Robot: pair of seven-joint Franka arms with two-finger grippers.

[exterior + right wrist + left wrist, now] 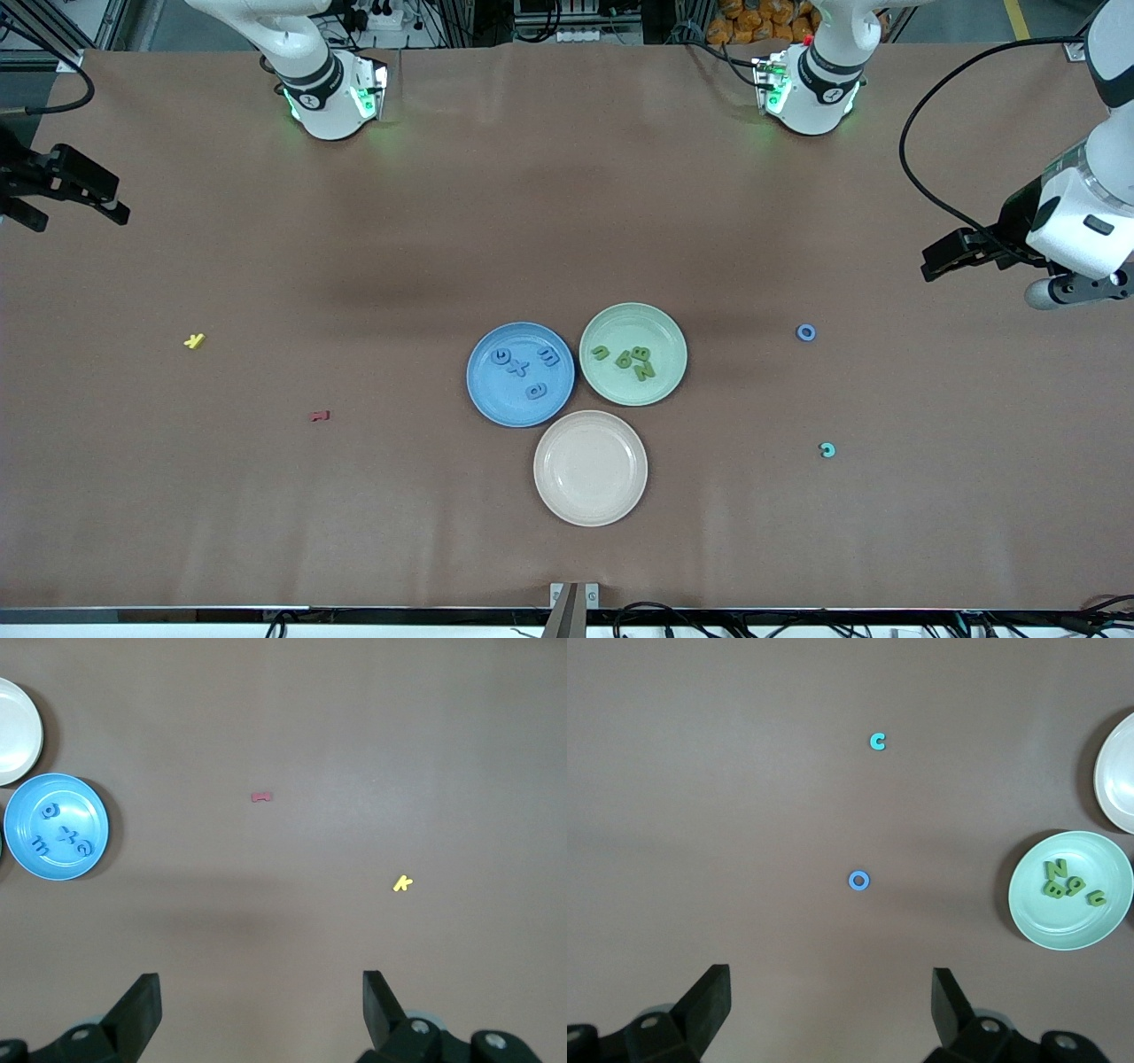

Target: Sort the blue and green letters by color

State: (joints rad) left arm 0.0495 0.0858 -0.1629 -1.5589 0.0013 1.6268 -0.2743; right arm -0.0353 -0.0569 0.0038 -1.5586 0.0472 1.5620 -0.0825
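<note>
Plates (589,509) clustered; yellow letter (195,340) well apart.

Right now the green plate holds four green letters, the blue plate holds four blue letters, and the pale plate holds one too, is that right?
Not quite. The pale plate is empty, as the front view shows. The green plate does hold four green letters, and the blue plate four blue letters.
</note>
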